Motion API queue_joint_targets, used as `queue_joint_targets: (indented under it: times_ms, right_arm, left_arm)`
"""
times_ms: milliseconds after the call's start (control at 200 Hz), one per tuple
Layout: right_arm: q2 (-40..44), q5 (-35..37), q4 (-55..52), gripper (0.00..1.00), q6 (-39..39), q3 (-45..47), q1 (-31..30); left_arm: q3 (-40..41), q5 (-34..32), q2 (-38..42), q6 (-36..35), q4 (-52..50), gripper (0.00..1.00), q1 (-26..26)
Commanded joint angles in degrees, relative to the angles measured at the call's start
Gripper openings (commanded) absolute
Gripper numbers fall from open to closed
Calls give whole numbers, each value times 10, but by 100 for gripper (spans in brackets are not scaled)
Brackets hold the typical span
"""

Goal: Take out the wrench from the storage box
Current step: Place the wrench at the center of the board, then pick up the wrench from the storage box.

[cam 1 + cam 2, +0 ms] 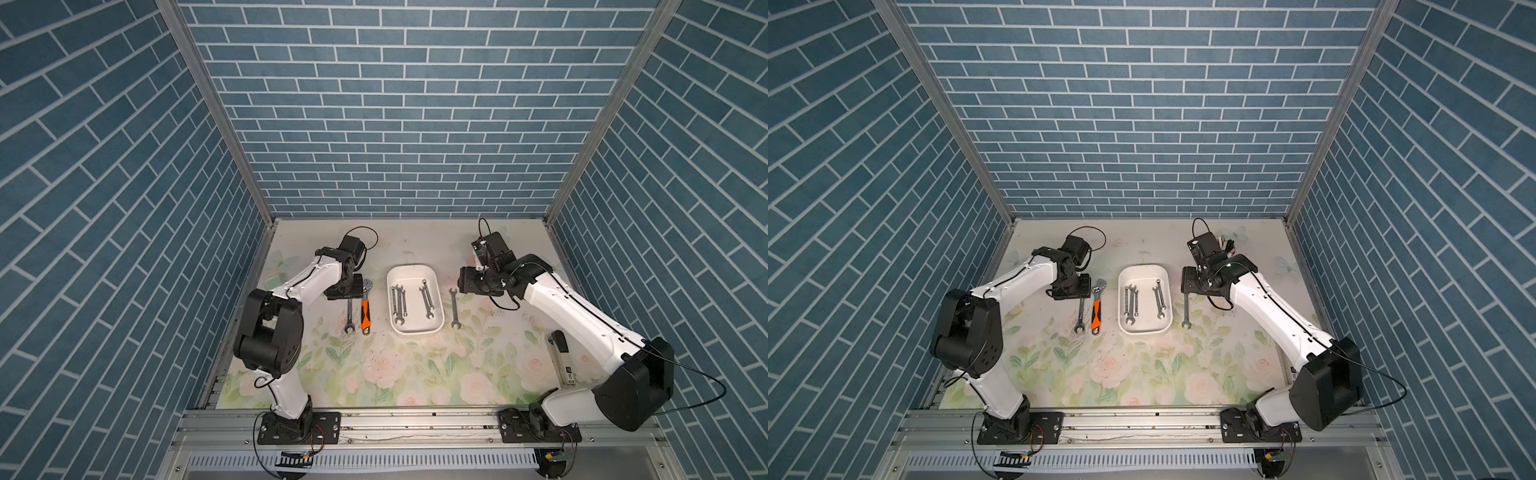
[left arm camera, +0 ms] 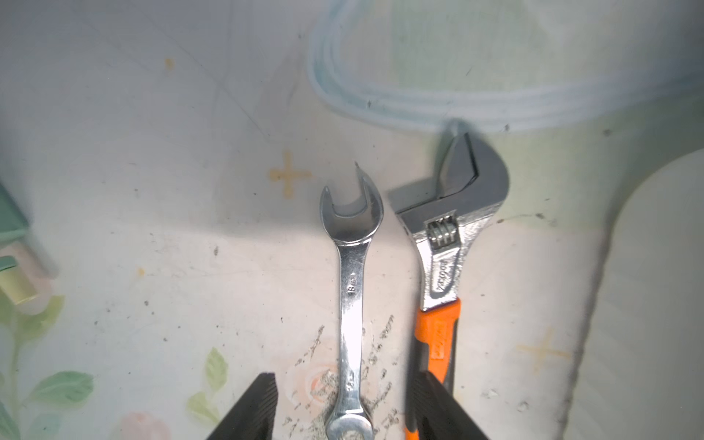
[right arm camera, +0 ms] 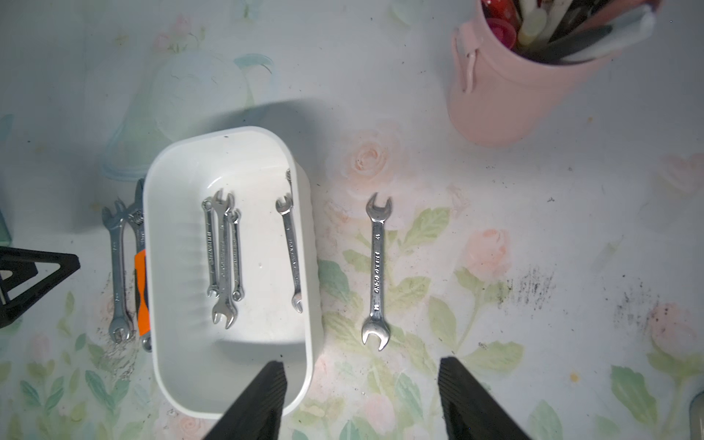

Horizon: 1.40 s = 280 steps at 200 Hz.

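Left wrist view has the left gripper [image 2: 344, 375] with its fingers spread either side of a silver wrench [image 2: 352, 289]. That wrench lies flat on the table [image 1: 415, 374] and touches neither finger, so I'd say it is parked there on purpose, parallel to and just beside the orange-handled wrench [image 2: 445, 244]. One finger seems to hang over that orange grip, so straight up looks the only clean way off. Across the table the right gripper [image 3: 362, 362] is spread too and holds nothing, hanging beside the white box [image 3: 228, 131], about over the far end of a lone wrench [image 3: 377, 266]. Small wrenches [image 3: 223, 259] lie inside the box, three bunched and touching, and another [image 3: 291, 251] runs close along the wall, where the rim leaves a finger little room. To me the bunch looks the easier pick. Plenty of open table lies toward the front, and the pink cup [image 3: 506, 87] stands well apart from the box
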<state>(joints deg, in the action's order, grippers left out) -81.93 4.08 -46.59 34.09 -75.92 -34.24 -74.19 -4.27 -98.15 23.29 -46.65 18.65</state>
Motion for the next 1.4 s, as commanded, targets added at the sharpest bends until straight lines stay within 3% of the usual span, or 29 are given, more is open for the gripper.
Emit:
queue_joint_targets:
  times_ms: [0,160,400,765,980,1395]
  right_arm:
    - [-23,21,-46,67,28,-42,-19]
    - [-55,32,-69,67,44,-92,-41]
    - [-110,39,-86,67,56,-160,-72]
    - [-223,39,-109,67,57,-256,-110]
    - [-288,31,-108,67,59,-286,-126]
    - [-383,9,-89,67,59,-296,-134]
  left_arm:
    - [-12,1,47,0,-11,74,-5]
    - [-16,101,130,-11,14,80,-4]
    - [-25,105,217,-14,16,100,-5]
    - [25,30,320,-27,65,100,-13]
    - [34,-5,321,-38,63,100,-21]
    - [50,-6,320,-48,84,100,-37]
